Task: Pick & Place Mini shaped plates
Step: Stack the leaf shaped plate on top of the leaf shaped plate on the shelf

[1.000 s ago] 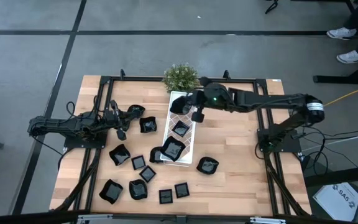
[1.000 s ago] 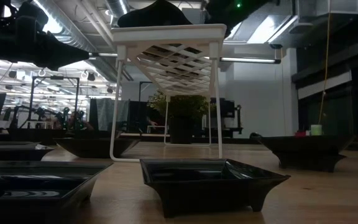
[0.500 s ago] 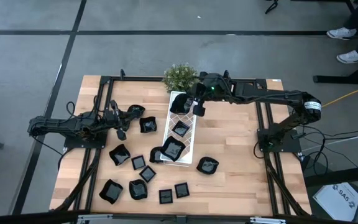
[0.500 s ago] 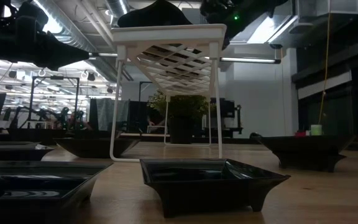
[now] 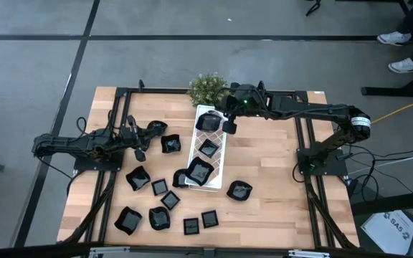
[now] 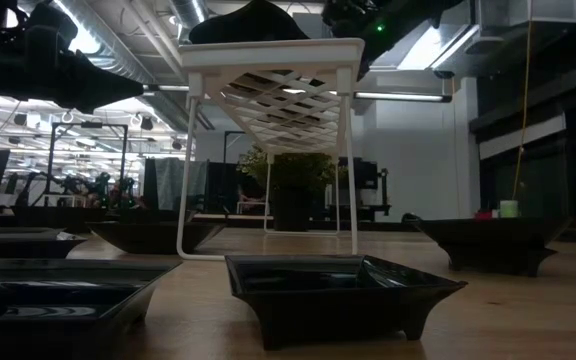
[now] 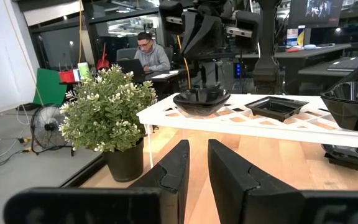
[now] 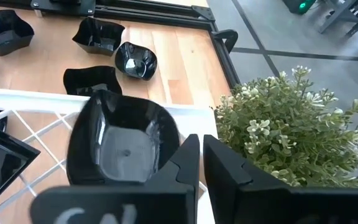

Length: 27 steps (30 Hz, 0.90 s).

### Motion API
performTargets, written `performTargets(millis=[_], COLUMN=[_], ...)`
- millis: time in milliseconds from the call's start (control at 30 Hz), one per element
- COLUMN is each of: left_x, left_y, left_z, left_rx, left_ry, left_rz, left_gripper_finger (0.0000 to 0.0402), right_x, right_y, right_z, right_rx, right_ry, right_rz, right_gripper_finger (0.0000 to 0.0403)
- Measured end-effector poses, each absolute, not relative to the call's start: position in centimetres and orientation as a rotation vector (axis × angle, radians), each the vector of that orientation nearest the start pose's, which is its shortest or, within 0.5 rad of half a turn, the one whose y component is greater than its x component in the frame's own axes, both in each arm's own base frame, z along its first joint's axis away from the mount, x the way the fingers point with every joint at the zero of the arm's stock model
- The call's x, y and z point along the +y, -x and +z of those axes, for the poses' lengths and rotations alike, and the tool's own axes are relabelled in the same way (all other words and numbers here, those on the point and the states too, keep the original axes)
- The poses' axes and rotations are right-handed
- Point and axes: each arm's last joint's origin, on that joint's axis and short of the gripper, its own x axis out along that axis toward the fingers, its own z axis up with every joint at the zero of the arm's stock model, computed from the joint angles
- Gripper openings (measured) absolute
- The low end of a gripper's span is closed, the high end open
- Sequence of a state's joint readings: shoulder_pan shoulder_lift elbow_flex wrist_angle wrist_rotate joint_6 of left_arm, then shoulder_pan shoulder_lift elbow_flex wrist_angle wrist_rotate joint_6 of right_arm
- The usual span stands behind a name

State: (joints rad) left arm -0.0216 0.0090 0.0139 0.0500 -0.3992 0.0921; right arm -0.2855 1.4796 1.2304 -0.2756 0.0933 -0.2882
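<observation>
Glossy round plate [image 5: 207, 122] now on lattice tray [image 5: 221, 159]

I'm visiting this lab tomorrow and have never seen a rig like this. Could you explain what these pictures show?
It is a robot with two dark arms at a wooden table. One picture looks straight down, one looks level across the tabletop, and the other two come from cameras on the wrists. Small black plates lie scattered on the table, and three more sit on a raised white tray beside a potted plant. The right gripper is at the tray's far end, right at the rim of a rounded plate; whether it grips it is unclear. The left gripper waits over the table, open and empty.
</observation>
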Motion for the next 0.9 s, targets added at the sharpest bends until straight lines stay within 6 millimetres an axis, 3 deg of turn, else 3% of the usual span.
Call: performTargets(millis=[333, 633, 733, 900], left_x=[0.9, 0.9, 0.9, 0.9], left_y=[-9.5, -9.5, -9.5, -9.5], left_z=[17.2, 17.2, 17.2, 17.2], left_rx=[-0.036, -0.037, -0.037, -0.037], left_ry=[-0.08, -0.079, -0.079, -0.079], left_rz=[0.379, 0.38, 0.379, 0.38], left_gripper_finger=[0.0054, 0.0052, 0.0054, 0.0053], right_x=[-9.4, -6.0, -4.6, -2.5], right_y=[-31.8, -32.5, -32.6, -32.9], right_z=[31.6, 31.4, 31.2, 31.2], right_rx=[0.557, 0.55, 0.569, 0.568], right_ry=[0.16, 0.141, 0.148, 0.1], right_rz=[-0.254, -0.071, -0.028, 0.007], right_gripper_finger=[0.0024, 0.0026, 0.0044, 0.0108])
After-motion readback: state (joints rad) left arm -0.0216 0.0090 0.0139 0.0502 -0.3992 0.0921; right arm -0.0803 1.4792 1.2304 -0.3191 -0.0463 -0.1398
